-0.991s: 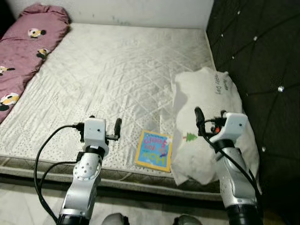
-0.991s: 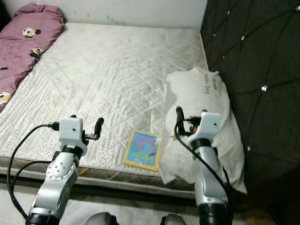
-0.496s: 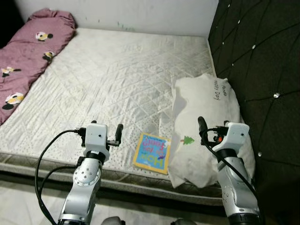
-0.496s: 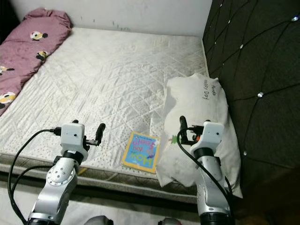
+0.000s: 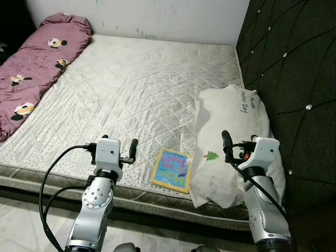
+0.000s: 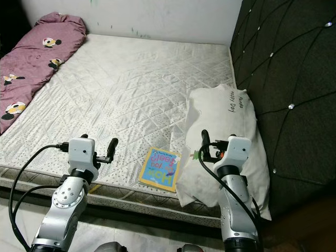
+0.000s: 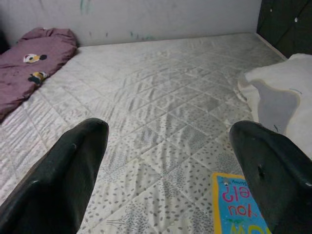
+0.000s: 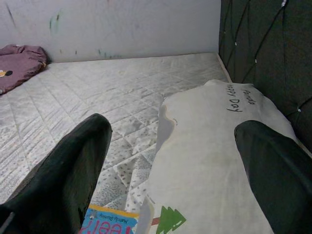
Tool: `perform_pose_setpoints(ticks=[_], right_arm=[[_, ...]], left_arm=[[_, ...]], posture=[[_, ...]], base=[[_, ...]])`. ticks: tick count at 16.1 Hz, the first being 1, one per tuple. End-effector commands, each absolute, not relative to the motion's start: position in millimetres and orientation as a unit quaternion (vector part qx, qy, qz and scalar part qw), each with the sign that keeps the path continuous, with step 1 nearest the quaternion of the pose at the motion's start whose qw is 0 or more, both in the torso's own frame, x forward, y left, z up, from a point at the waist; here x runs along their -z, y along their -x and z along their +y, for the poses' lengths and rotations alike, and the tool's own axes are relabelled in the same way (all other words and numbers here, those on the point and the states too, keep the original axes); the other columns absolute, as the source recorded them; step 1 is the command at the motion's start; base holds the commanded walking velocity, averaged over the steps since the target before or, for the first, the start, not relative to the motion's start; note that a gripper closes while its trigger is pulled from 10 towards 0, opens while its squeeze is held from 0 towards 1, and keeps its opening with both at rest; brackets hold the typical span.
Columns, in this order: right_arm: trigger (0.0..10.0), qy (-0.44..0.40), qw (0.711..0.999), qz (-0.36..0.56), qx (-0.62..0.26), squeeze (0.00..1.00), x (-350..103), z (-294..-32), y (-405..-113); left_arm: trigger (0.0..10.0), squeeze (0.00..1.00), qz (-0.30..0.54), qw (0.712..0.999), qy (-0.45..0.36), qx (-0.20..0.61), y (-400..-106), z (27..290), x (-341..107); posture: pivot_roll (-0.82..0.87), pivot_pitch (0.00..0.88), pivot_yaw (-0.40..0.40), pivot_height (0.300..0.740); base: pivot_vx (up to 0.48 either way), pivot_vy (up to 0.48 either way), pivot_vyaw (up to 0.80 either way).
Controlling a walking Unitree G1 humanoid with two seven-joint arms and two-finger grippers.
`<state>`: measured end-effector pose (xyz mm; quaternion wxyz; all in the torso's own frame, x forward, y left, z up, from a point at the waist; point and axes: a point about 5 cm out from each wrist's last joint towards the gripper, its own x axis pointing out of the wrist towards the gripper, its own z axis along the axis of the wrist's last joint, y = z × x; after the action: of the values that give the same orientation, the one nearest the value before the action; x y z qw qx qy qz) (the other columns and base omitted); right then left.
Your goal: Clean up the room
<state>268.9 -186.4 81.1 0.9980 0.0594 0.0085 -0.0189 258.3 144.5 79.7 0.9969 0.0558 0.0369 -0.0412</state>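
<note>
Both grippers, left gripper [image 7: 168, 161] & right gripper [image 8: 170, 161], spread wide, empty. Pillow [image 5: 231, 123] reads "Happy Day", tree print. Book [image 5: 171, 168] on mattress [image 5: 131, 89]; title unreadable.

One bare quilted mattress [image 5: 136, 79] filled the room's corner, carrying one white pillow [image 5: 236, 136], one small colourful book [image 5: 171, 169] and one maroon blanket [image 5: 37, 68] printed with cartoon mice. One dark tufted headboard [image 5: 294, 68] ran along one side of it and one pale wall [image 5: 157, 16] stood behind it. Two grippers were raised over the near edge, the left gripper [image 5: 116, 149] and the right gripper [image 5: 239, 140], each with two black fingers spread apart.
</note>
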Motion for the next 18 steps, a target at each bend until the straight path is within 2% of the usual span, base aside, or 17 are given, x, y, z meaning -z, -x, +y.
perform_pose_setpoints(ticks=[1,4,10,14,18], right_arm=[[10.0,-0.060,0.998,0.005,0.021,0.00,-83,-187,-269],[10.0,-0.060,0.998,0.005,0.021,0.00,-83,-187,-269],[10.0,-0.049,0.998,0.031,0.018,0.00,-72,-193,-264],[10.0,-0.047,0.998,0.030,0.016,0.00,-73,-194,-264],[10.0,-0.045,0.998,0.031,0.014,0.00,-73,-194,-264]], left_arm=[[10.0,0.00,0.041,0.996,-0.062,0.045,-257,145,-78],[10.0,0.00,0.041,0.996,-0.062,0.045,-257,145,-78],[10.0,0.00,0.028,0.997,-0.042,0.050,-263,140,-82],[10.0,0.00,0.026,0.997,-0.040,0.053,-264,139,-82],[10.0,0.00,0.026,0.998,-0.039,0.053,-265,139,-82]], posture=[[-0.04,0.000,0.016,0.740],[-0.04,0.000,0.016,0.740],[-0.05,0.000,0.009,0.740],[-0.05,0.000,0.007,0.740],[-0.05,0.000,0.003,0.740]], base=[[0.000,0.000,0.00],[0.000,0.000,0.00],[0.000,0.000,-0.80],[0.000,-0.284,-0.70],[0.000,-0.304,0.00]])
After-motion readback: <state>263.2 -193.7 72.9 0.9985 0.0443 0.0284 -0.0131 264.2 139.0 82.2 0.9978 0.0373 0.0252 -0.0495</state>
